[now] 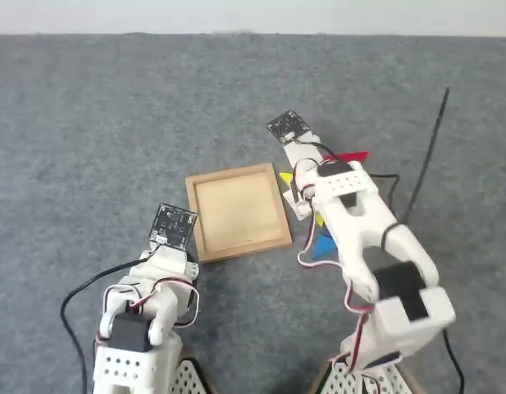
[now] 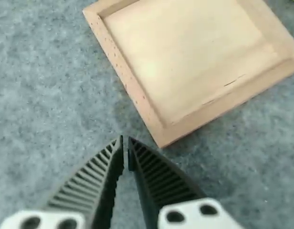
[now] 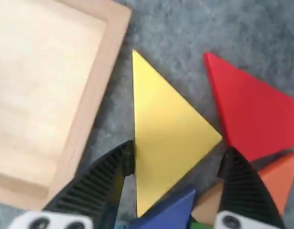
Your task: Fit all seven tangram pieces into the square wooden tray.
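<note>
One grey mat (image 1: 88, 123) carries everything, its nap likely keeping thin pieces from skating when nudged. The tray (image 1: 244, 248) sits at the middle of the high view. It is pale wood, square, with a raised rim round a smooth sunken floor, and no piece lies in it yet, so the task seems barely begun. It is turned a little askew to the frame. The loose pieces are bunched just right of the tray, which I judge keeps each carry short. The right gripper (image 3: 177, 160) hangs low over that bunch with its jaws spread wide, one ribbed finger on either side of the yellow triangle (image 3: 166, 143). That looks like the line-up for a pinch across its width, though no contact can be made out. The left gripper (image 2: 124, 143), at lower left in the high view, has its jaws drawn together on nothing and hovers just off the tray's near corner, probably parked clear. The yellow triangle is flat and glossy, one long edge running beside the tray rim with a strip of mat between. The red triangle (image 3: 251, 114) lies close at upper right of the wrist frame. A blue piece (image 3: 170, 210) overlaps the yellow tip, and an orange piece (image 3: 280, 176) pokes in at the right edge.
</note>
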